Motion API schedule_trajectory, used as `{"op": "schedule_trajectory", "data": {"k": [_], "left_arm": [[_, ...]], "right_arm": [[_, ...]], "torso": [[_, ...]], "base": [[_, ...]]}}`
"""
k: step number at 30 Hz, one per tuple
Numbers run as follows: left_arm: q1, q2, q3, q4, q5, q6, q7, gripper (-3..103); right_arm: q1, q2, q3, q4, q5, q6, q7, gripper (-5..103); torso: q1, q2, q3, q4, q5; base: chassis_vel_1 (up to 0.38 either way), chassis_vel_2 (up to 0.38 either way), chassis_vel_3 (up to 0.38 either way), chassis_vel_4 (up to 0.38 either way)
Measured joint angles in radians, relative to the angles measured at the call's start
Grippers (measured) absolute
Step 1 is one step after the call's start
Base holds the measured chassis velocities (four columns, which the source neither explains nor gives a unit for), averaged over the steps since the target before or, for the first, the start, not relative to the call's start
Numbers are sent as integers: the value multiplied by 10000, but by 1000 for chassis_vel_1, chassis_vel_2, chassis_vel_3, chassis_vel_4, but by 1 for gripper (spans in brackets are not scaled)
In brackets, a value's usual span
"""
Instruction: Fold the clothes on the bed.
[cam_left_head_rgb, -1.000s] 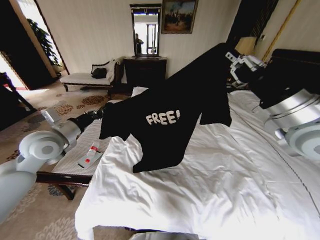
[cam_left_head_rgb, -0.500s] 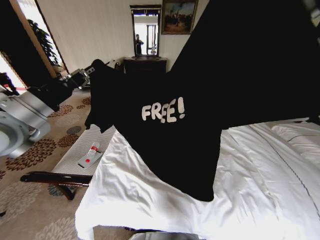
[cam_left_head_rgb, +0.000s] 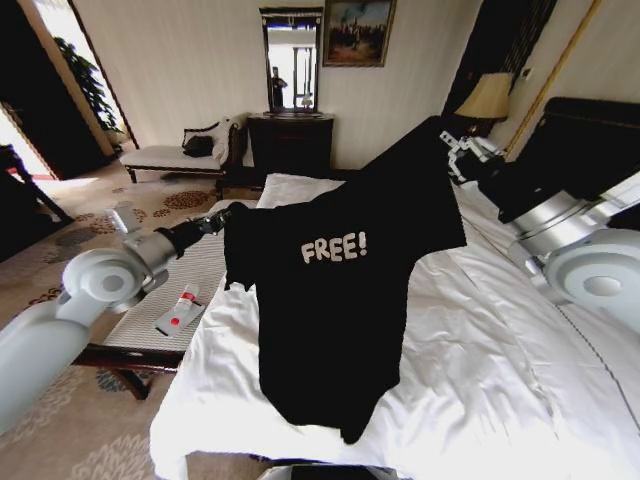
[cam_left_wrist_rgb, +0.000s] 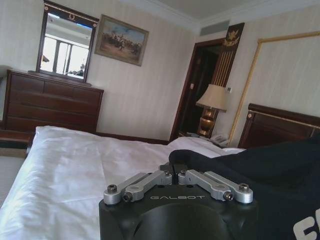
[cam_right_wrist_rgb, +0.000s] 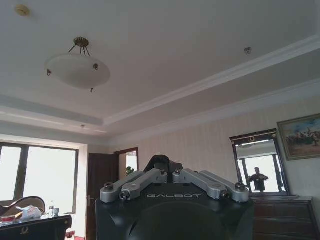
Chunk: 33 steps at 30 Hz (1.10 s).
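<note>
- On the far left in the head view, a small red-and-white tube (cam_left_head_rgb: 181, 306) lies on the white-cushioned bench (cam_left_head_rgb: 205, 265) beside the bed, well clear of the work.
- The left gripper (cam_left_head_rgb: 226, 218) reaches in from the left and its fingers are pinched shut on one shoulder edge of the black T-shirt (cam_left_head_rgb: 335, 300); the left wrist view confirms this, with dark cloth bunched at the closed fingers.
- The T-shirt hangs in the air above the white bed (cam_left_head_rgb: 470, 370), "FREE!" facing the camera, its hem trailing down to the sheet near the foot.
- It looks light and limp: it sags between the two holds and drapes in soft folds, so I judge it will not keep any shape by itself and will need laying flat. The shoulder seams or sleeve edges look the best places to hold it, since they spread the body evenly.
- The right gripper (cam_left_head_rgb: 459, 150) holds the other shoulder higher up, toward the headboard; its fingers are closed on a tuft of black cloth in the right wrist view.
- The head view gives the whole spread of the shirt and its tilt; the wrist views give the closed fingers. The right wrist view looks up at the ceiling lamp (cam_right_wrist_rgb: 77, 70).
</note>
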Motion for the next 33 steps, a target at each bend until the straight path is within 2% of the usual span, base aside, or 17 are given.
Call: {"op": "schedule_trajectory", "data": {"k": [3, 7, 12, 14, 16, 19, 20, 22, 24, 25, 26, 29, 33], "left_arm": [[-1202, -184, 1280, 809, 868, -115, -129, 0], [-1622, -182, 1621, 1166, 1296, -125, -519, 0], [-1638, 194, 1396, 1109, 1567, -134, -772, 0], [-1562, 618, 985, 881, 1465, -175, -773, 0], [-1519, 742, 827, 797, 1347, -190, -763, 0], [-1409, 1474, 5, 240, 437, -299, -679, 0], [-1409, 1474, 5, 240, 437, -299, -679, 0], [-1386, 1900, -596, -116, -279, -344, -691, 0], [-1111, 2453, -1850, -600, -1308, -369, -765, 0], [-1111, 2453, -1850, -600, -1308, -369, -765, 0], [-910, 2717, -2465, -810, -1723, -410, -768, 0], [-629, 3285, -3534, -1104, -2310, -526, -781, 0], [-452, 3584, -3811, -988, -2110, -564, -823, 0]], "right_arm": [[103, 175, -264, -673, -614, -168, 61, 0], [126, 357, -373, -1104, -983, -232, 169, 0], [127, 568, -319, -1303, -1248, -211, 239, 0], [122, 594, -95, -1153, -1209, -106, 237, 0], [125, 594, -31, -1081, -1154, -74, 231, 0], [292, 548, 397, -456, -637, 243, 142, 0], [292, 548, 397, -456, -637, 243, 142, 0], [466, 460, 639, -38, -306, 387, 137, 0], [842, 240, 933, 577, 211, 503, 208, 0], [842, 240, 933, 577, 211, 503, 208, 0], [1167, 82, 1028, 857, 406, 545, 238, 0], [2212, -328, 1027, 1272, 771, 640, 268, 0], [2762, -661, 939, 1369, 977, 673, 243, 0]], "torso": [[2, 0, 1, -2, 4], [3, -1, 2, 1, 8], [1, -1, 0, 4, 4], [0, -1, -1, 6, 2], [0, 0, -1, 6, 1], [0, 0, -1, 4, 2], [0, 0, -1, 4, 2], [0, 0, -2, 2, 2], [-1, 2, -3, 2, 2], [-1, 2, -3, 2, 2], [-2, 3, -4, 6, 3], [-4, 3, -5, 3, -2], [-4, 4, -5, 3, 3]], "base": [[0, 0, 0, 0], [0, 0, 0, 0], [0, 0, 0, 0], [0, 0, 0, 0], [0, 0, 0, 0], [0, 0, 0, 0], [0, 0, 0, 0], [0, 0, 0, 0], [0, 0, 0, 0], [0, 0, 0, 0], [0, 0, 0, 0], [0, 0, 0, 0], [0, 0, 0, 0]]}}
